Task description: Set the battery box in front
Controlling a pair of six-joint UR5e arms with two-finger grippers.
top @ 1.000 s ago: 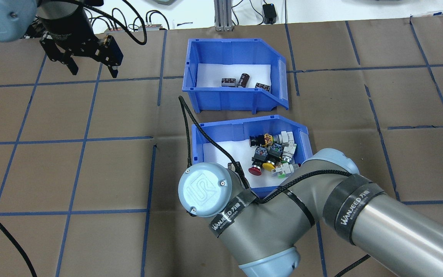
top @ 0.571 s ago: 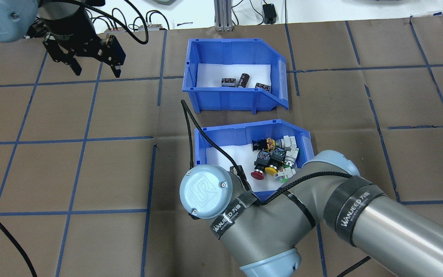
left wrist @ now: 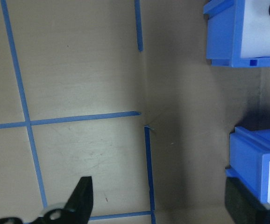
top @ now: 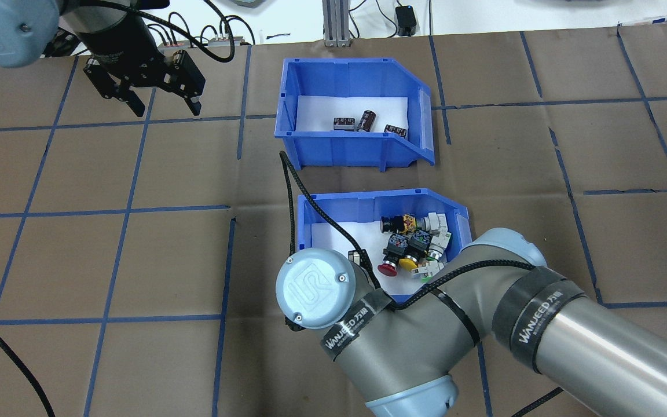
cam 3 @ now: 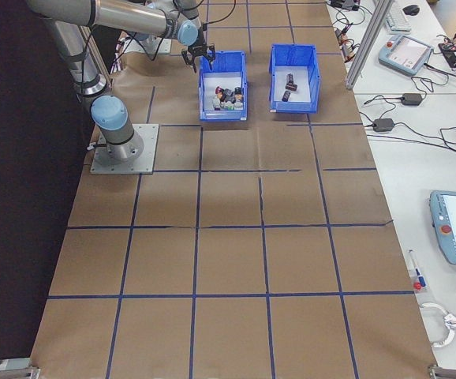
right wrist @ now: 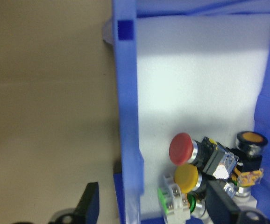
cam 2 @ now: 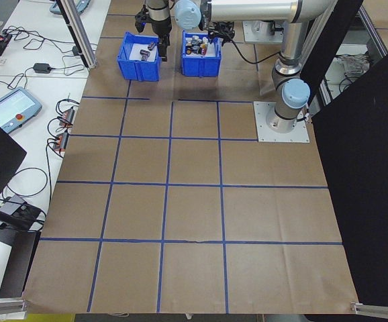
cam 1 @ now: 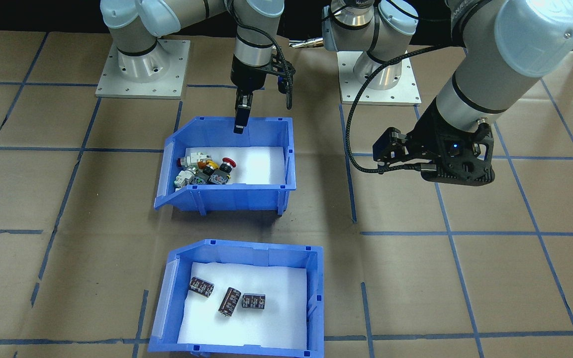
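Observation:
The battery box (top: 287,124) (cam 1: 316,278) is a blue bin with white foam and three dark batteries (top: 362,121). It stands on the far side from the robot, and its corner (left wrist: 228,42) shows in the left wrist view. Between it and the robot sits a like blue bin of switches (top: 368,202) (cam 1: 237,194). My right gripper (cam 1: 239,127) (right wrist: 153,200) is open, one finger each side of the switch bin's robot-side wall (right wrist: 125,116). My left gripper (top: 165,110) (left wrist: 156,200) hangs open above bare table, left of the battery box and apart from it.
Brown paper with blue tape lines (top: 131,208) covers the table. My right arm's elbow (top: 403,341) overhangs the near part of the switch bin. Cables and boxes (top: 406,20) lie past the far edge. Two arm base plates (cam 1: 142,67) sit behind the bins.
The switch bin and my right wrist have shifted toward the robot and slightly right. My left gripper has moved right, closer to the battery box. The battery box has stayed put.

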